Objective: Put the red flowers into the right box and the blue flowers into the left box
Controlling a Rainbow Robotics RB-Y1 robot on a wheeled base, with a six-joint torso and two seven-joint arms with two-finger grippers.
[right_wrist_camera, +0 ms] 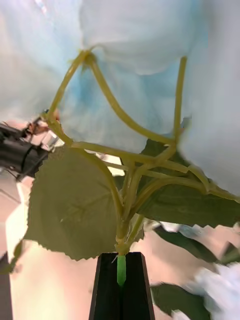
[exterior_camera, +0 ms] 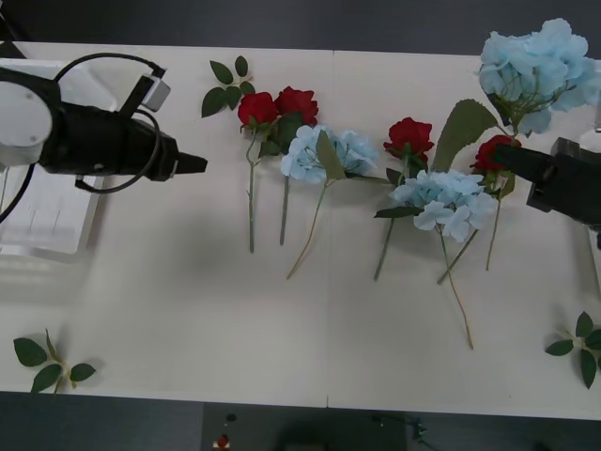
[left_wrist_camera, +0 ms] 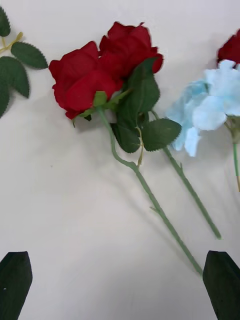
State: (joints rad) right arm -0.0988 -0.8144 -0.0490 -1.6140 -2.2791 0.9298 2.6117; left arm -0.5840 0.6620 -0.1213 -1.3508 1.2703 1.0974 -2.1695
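Observation:
My right gripper (exterior_camera: 512,155) is shut on the green stem (right_wrist_camera: 120,270) of a blue flower (exterior_camera: 535,66), held lifted over the table's far right; its pale petals (right_wrist_camera: 150,30) and a big leaf (right_wrist_camera: 70,205) loom close in the right wrist view. My left gripper (exterior_camera: 192,163) hangs open above the table just left of two red roses (exterior_camera: 256,108) (exterior_camera: 296,101); its black fingers (left_wrist_camera: 222,285) stand apart short of those roses (left_wrist_camera: 80,80). Two more red roses (exterior_camera: 408,134) (exterior_camera: 493,150) and two blue flowers (exterior_camera: 329,152) (exterior_camera: 446,199) lie on the table. The left box (exterior_camera: 47,225) sits under my left arm.
Flowerless leaf sprigs lie at the back (exterior_camera: 225,89), front left (exterior_camera: 47,362) and front right (exterior_camera: 582,348). A thin white rim (exterior_camera: 596,252) at the far right edge may be the right box. The table's front edge is bare between the sprigs.

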